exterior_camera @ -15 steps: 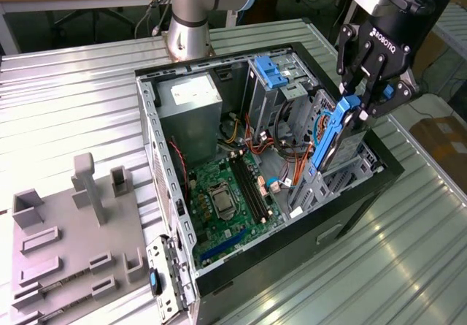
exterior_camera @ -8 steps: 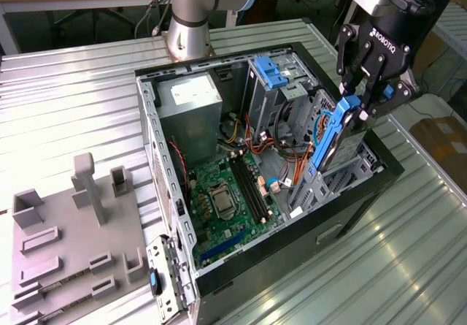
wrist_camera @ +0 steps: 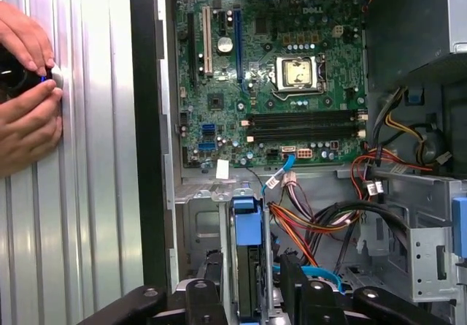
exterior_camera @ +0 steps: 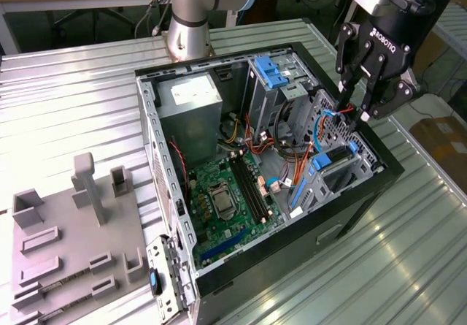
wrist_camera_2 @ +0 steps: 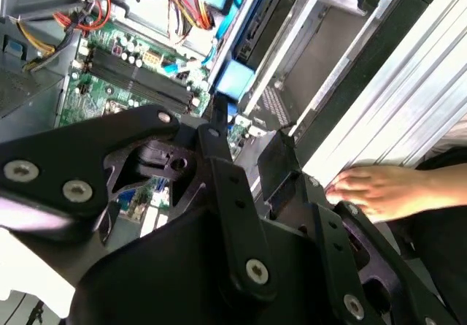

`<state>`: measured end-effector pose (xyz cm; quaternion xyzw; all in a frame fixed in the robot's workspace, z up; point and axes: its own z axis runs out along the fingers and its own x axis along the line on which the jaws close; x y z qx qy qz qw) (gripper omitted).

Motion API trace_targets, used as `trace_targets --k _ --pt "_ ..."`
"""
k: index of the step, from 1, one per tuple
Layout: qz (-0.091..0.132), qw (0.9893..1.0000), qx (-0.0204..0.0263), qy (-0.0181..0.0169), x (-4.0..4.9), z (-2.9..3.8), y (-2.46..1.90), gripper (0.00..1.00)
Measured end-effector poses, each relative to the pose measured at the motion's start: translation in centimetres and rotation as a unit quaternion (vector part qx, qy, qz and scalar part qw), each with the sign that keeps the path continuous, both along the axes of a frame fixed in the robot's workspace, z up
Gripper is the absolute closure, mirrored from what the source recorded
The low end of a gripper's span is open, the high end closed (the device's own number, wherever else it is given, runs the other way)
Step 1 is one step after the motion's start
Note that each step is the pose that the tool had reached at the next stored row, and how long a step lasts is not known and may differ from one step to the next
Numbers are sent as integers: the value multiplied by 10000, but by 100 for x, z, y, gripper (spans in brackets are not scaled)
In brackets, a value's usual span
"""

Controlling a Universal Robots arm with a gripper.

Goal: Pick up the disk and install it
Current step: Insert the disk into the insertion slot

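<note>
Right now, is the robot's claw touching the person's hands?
Apart. In the first wrist view the hands are over the table outside the case, whose black wall lies between them and the gripper.

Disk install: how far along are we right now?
Done, it seems: the disk stands edge-on inside the drive cage, with its blue rail tab showing. In hand: nothing. The hand is open above the cage, apart from the disk. Left: I cannot tell whether the disk is fully seated, so the install is unconfirmed.
</note>
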<state>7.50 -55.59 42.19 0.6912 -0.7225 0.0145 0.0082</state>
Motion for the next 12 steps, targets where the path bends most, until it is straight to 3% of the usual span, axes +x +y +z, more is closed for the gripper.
trace_targets --k 8,10,12 --pt "-3 10000 0 0 0 -1 0 56" --pt "-3 10000 -1 0 0 54 4 56" --pt "-3 10000 0 0 0 56 6 56"
